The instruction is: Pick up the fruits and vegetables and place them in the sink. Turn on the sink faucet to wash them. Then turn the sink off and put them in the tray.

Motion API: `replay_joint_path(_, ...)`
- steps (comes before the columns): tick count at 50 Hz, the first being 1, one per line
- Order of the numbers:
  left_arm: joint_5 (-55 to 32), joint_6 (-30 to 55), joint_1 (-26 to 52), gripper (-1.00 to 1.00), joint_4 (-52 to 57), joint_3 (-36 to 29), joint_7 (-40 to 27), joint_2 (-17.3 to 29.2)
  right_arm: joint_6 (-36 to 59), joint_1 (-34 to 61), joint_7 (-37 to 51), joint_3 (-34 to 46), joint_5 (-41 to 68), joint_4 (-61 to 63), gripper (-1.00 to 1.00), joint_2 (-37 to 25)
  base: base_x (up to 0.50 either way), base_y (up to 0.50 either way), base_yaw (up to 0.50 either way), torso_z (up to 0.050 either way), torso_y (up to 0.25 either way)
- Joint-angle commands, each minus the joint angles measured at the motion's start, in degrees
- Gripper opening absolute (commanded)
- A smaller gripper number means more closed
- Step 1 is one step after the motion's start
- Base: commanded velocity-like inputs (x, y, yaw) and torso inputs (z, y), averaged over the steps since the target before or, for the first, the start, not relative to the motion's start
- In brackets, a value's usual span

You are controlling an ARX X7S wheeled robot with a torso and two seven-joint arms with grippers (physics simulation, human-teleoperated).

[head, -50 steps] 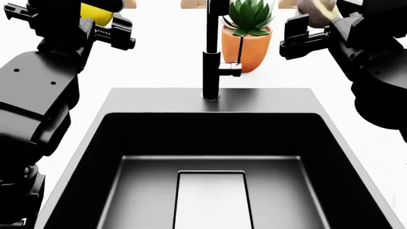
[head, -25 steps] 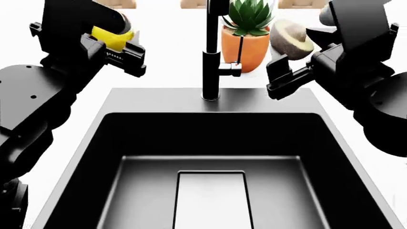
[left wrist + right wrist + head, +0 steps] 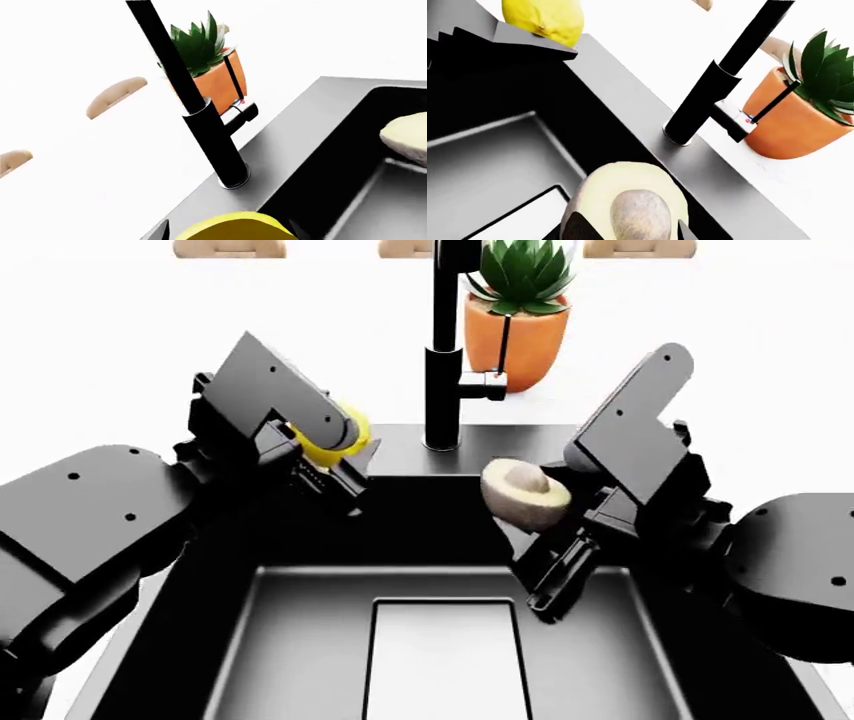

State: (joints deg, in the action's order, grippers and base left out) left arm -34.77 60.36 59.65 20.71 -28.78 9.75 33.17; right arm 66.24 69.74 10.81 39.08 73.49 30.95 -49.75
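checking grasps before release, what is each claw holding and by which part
Left claw pinches the lemon by its sides; right claw grips the avocado half at its edges.

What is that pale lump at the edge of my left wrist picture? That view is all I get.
Observer: The halved avocado, pit showing, held in the right claw over the sink.
Operator: And the yellow blob at the bottom?
Observer: The lemon, gripped in the left claw near the sink's back left corner.
Operator: Is anything lying in the sink?
Observer: No, the head view shows only the drain plate on its floor.
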Motion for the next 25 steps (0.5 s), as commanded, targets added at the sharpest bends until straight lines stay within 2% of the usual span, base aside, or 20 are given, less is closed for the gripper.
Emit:
replay_joint_path(1,0.3,-1.5,-3.0,-1.00,0.0,-4.7,2.2,0.7,-1.2,-3.1,-6.7,4.9,-4.3,0.3,-1.00,2.0,0.00,0.00,0.00,0.000,0.000)
replay_joint_path(11,2.4,-2.2,-4.0,-1.00,-1.4,-8.7,2.8,0.5,-1.7,-3.9,-9.3,6.9,-5.8,0.8,-1.00,1.8,0.00,0.00,0.00,0.000,0.001)
replay_joint_path(25,3.7,-2.7,-3.8,-1.00,-2.1,-10.8,3.0,0.3,0.6,-3.9,-13.5,16.0,-14.0,-6.5,-1.00,7.2,0.00,0.00,0.00,0.000,0.000)
